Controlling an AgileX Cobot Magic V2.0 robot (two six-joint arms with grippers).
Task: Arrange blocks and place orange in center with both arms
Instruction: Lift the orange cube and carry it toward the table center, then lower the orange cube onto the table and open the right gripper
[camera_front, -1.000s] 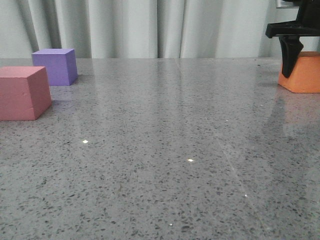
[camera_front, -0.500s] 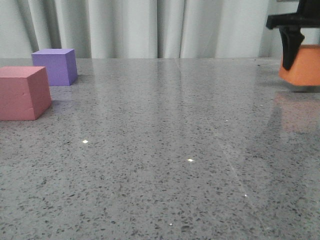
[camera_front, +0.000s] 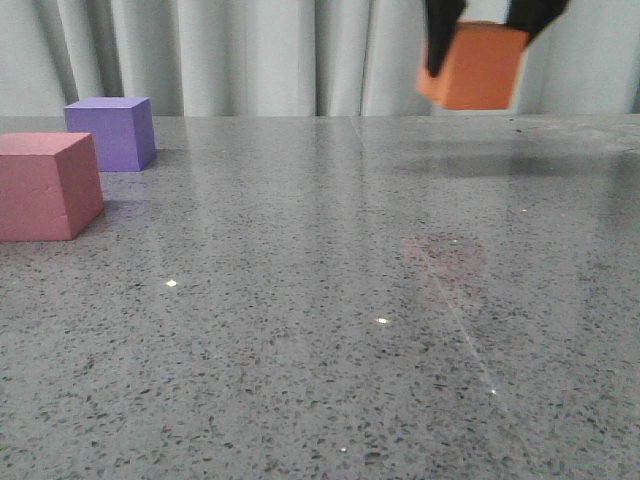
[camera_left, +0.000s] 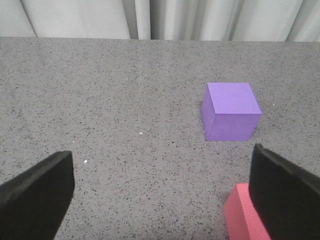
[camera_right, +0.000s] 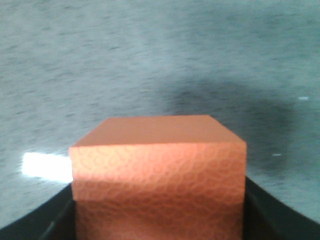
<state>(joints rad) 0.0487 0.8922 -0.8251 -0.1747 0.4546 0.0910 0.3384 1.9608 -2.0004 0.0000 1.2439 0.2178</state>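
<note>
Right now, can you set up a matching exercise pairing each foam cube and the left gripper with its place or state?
Things:
1. matte orange foam cube
2. matte purple foam cube
3. matte pink-red foam cube
4. left gripper

States:
A. open, holding nothing
B. on the table, nearest the camera at far left
C. lifted off the table in the right gripper
D. on the table, behind the pink-red one

Pairs: 1-C, 2-D, 3-B, 4-A

Grey speckled stone table (camera_front: 320, 330) with just two cubes sitting on it.

Surface is pretty glossy, you can see small bright light spots and soft reflections in it. Pink-red cube (camera_front: 45, 187) sits at the left edge in the front view, and the purple cube (camera_front: 111, 132) is near it but not touching, a bit farther back toward the curtain. Both rest flat and upright.
</note>
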